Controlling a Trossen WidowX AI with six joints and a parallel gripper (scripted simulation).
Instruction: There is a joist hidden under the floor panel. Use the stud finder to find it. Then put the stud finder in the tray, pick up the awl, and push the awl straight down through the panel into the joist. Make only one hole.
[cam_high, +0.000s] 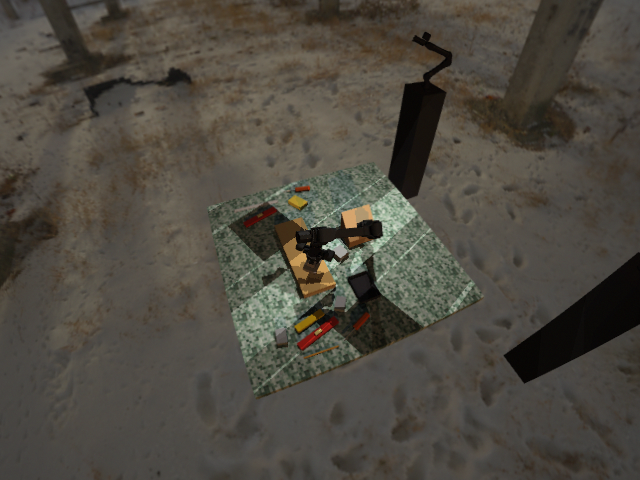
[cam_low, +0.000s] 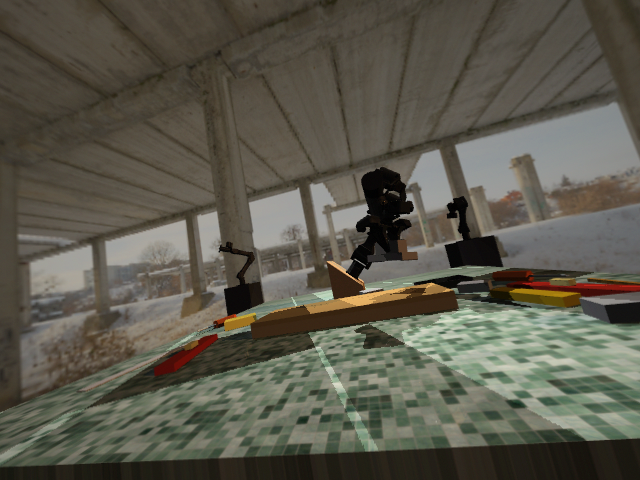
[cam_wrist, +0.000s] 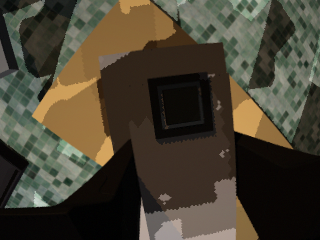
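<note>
The floor panel (cam_high: 290, 231) (cam_low: 310, 317) (cam_wrist: 70, 112) is a long tan board lying on the table. My gripper (cam_high: 312, 257) (cam_low: 386, 240) (cam_wrist: 175, 140) is shut on the stud finder (cam_high: 311, 265) (cam_low: 402, 249) (cam_wrist: 165, 172), a grey-brown block. It is held raised above the panel's nearer part in the top view. Its square screen (cam_wrist: 182, 106) looks dark in the wrist view. The black tray (cam_high: 363, 285) (cam_low: 447, 281) is empty. One red-orange handle (cam_high: 361, 321) lies on the near side of the tray and another (cam_high: 302, 189) lies at the far edge; I cannot tell which is the awl.
A tan wedge-shaped block (cam_high: 356, 215) (cam_low: 341, 281) stands beside the arm. Grey blocks (cam_high: 339, 303) (cam_high: 281, 337), a yellow bar (cam_high: 306, 323) and a red level (cam_high: 315, 335) lie past the panel's near end. Another red level (cam_high: 260, 217) and a yellow block (cam_high: 297, 202) lie near its far end.
</note>
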